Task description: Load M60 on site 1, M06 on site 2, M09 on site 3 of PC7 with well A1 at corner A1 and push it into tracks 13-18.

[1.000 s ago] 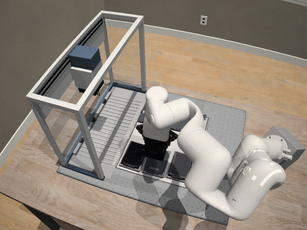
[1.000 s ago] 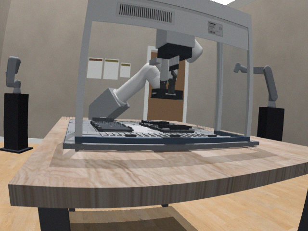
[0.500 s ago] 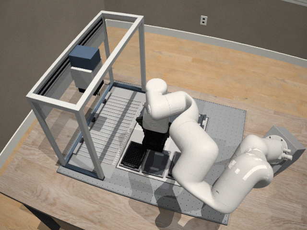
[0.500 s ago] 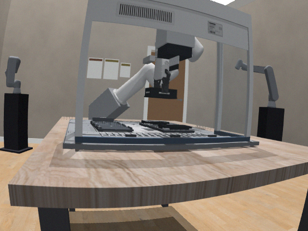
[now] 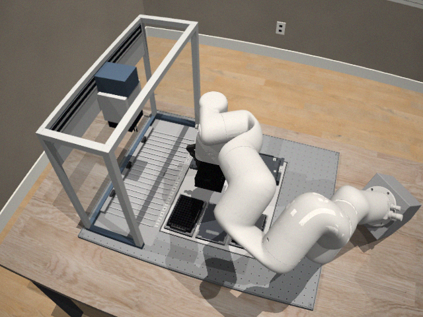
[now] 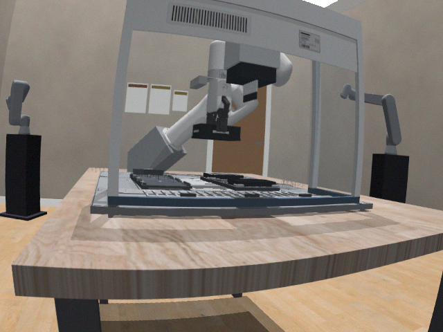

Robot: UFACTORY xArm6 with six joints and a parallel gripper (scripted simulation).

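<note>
My gripper (image 6: 218, 123) points straight down and is shut on the black deep-well block M09 (image 6: 215, 133), holding it level and high above the deck. In the overhead view the block (image 5: 209, 177) hangs under my wrist, between the nest row and the carrier. The middle nest S2 (image 5: 211, 228) is empty. The 96-well plate M06 (image 5: 186, 212) sits in nest S3, next to the rails. Nest S1 (image 5: 261, 221) is mostly hidden by my arm. The dark carrier PC7 (image 5: 275, 167) lies on the apron, largely behind my forearm; it also shows low on the deck in the front view (image 6: 239, 182).
The white instrument frame (image 5: 112, 102) stands over the loading rails (image 5: 150, 167), with a blue-and-white head (image 5: 117, 92) hanging from its back beam. The frame's posts and top bar rise close to the left of my wrist.
</note>
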